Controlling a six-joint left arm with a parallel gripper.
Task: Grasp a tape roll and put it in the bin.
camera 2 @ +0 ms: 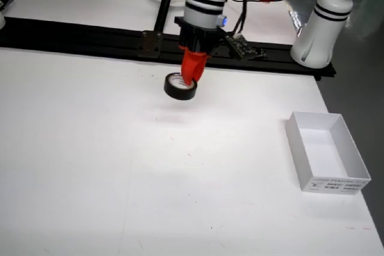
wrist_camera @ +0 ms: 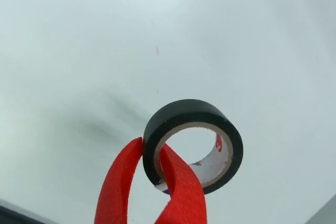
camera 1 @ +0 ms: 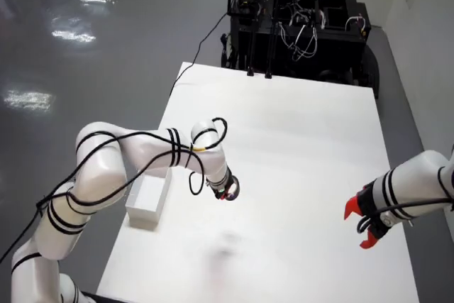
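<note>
Clearly the red pincer (wrist_camera: 152, 182) is closed on the wall of the black tape roll (wrist_camera: 193, 142), one finger inside its ring, holding it above the surface (camera 2: 90, 148). The thin-edge hold could let it swing or slip before reaching the white bin (camera 2: 327, 151), well off sideways.

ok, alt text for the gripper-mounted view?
Red gripper pinching one wall of a black tape roll, one finger outside the roll and one inside its cardboard core. Behind it is plain white table, slightly blurred, with the roll apparently lifted off it.
</note>
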